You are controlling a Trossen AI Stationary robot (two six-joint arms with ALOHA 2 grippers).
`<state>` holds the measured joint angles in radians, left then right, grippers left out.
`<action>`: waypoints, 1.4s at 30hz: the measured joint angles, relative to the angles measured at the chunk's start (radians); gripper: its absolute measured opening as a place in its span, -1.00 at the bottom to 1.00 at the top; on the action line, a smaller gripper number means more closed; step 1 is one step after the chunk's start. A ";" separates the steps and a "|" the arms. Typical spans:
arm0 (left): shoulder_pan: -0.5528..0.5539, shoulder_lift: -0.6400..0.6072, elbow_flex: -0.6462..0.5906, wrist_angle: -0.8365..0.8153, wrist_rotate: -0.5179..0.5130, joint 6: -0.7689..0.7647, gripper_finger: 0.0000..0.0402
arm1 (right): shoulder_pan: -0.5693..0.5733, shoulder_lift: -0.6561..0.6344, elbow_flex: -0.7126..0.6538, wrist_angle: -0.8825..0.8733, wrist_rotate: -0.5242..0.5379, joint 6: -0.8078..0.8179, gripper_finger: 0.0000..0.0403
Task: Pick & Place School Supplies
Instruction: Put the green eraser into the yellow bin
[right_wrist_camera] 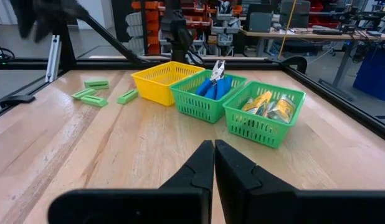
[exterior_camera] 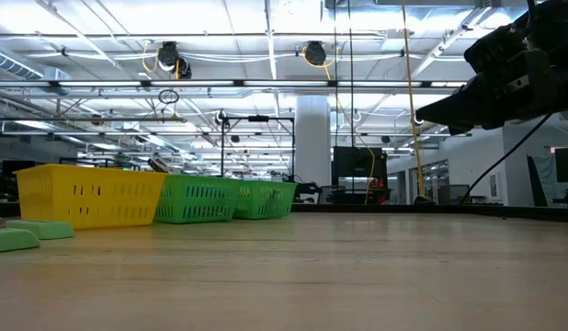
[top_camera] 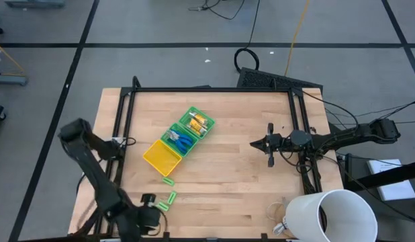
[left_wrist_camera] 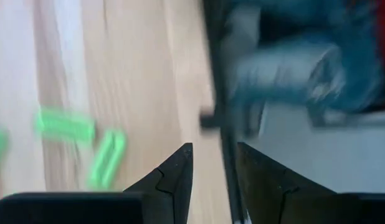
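A tray of three small baskets lies slantwise on the table: an empty-looking yellow basket (top_camera: 160,156), a green basket with blue-handled tools (right_wrist_camera: 211,86), and a green basket with yellow-orange pieces (right_wrist_camera: 265,104). Several light-green sticks (top_camera: 171,197) lie flat on the wood near the front edge, close to the yellow basket. My left gripper (top_camera: 157,214) hovers at the near edge beside these sticks, open with nothing between its fingers (left_wrist_camera: 180,171). My right gripper (right_wrist_camera: 214,163) waits shut at the right, pointing level at the tray.
A big white cup (top_camera: 335,216) stands at the near right corner. A black frame rail (top_camera: 214,89) runs around the table. The bare wood between the tray and my right gripper (top_camera: 256,143) is open room.
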<state>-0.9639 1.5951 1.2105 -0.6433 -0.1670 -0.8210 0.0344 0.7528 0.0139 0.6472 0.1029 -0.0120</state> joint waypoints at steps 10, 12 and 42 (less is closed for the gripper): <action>0.091 0.195 0.083 -0.313 0.435 -0.333 -0.38 | 0.000 0.000 0.000 -0.001 0.000 0.000 -0.96; 0.108 0.191 0.083 -0.325 0.395 -0.384 -0.38 | 0.000 0.000 0.000 -0.001 0.000 0.000 -0.96; 0.125 0.163 -0.027 -0.391 0.209 -1.551 0.21 | 0.000 0.000 0.000 -0.001 0.000 0.000 -0.96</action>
<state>-0.8391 1.7576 1.1839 -1.0343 0.0422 -2.3718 0.0345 0.7528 0.0139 0.6460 0.1028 -0.0120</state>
